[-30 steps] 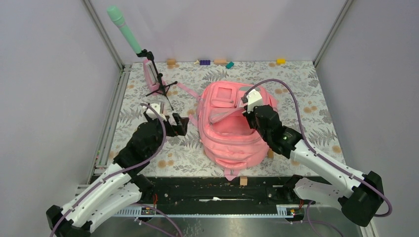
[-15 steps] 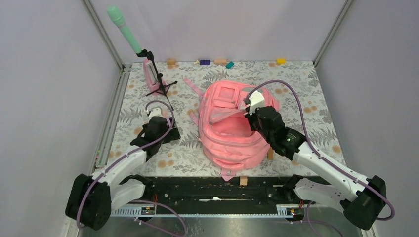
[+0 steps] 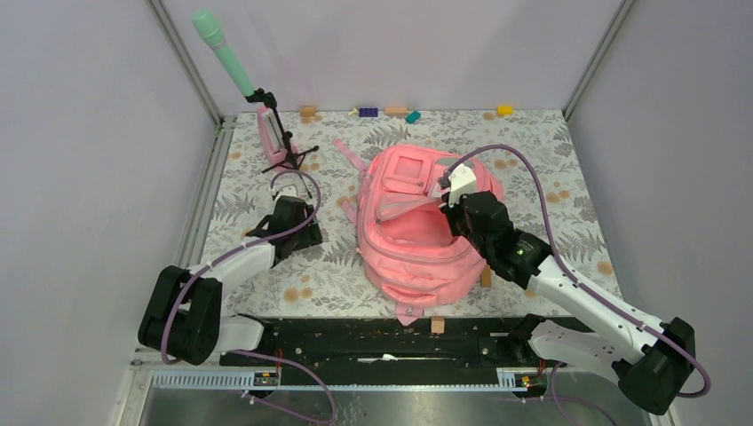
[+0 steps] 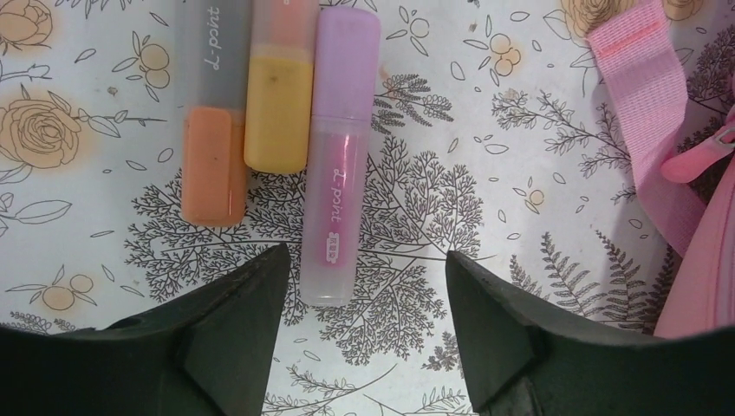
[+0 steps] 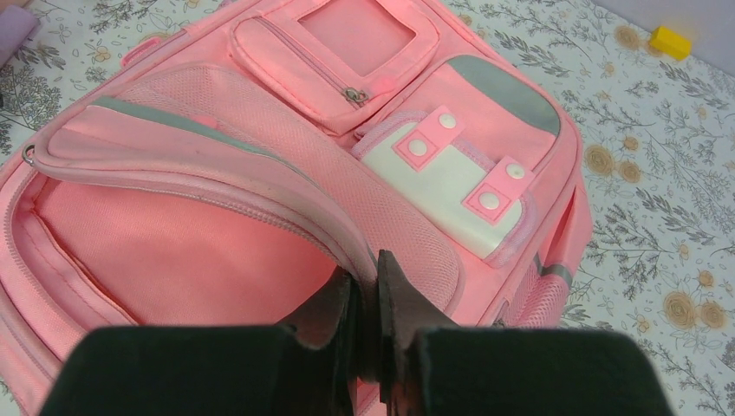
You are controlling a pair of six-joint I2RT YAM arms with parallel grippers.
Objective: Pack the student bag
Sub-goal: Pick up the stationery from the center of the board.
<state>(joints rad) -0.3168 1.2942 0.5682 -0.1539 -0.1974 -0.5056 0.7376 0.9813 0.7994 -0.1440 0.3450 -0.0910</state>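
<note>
The left gripper (image 4: 364,260) has been dropping to the table, left of centre in the top view. Its jaws are spread, straddling the lower end of the purple marker (image 4: 340,156) without touching it. The right gripper (image 5: 368,277) is staying pinched on the flap (image 5: 260,165), holding the bag (image 3: 408,257), centre frame, open.

The jaws are closing near the marker's end, so it is probably going to pivot or squirt out. The yellow marker (image 4: 277,113) is lying against the purple one, with the orange marker (image 4: 212,165) beside it, and the left-hand finger is clear of both. The thin pinch on the flap is risking a slip, which would shut the mouth.

A strap (image 4: 646,95) is trailing between markers and bag, inviting a snag. The mic stand (image 3: 275,133) is standing upper left, near the arm.
</note>
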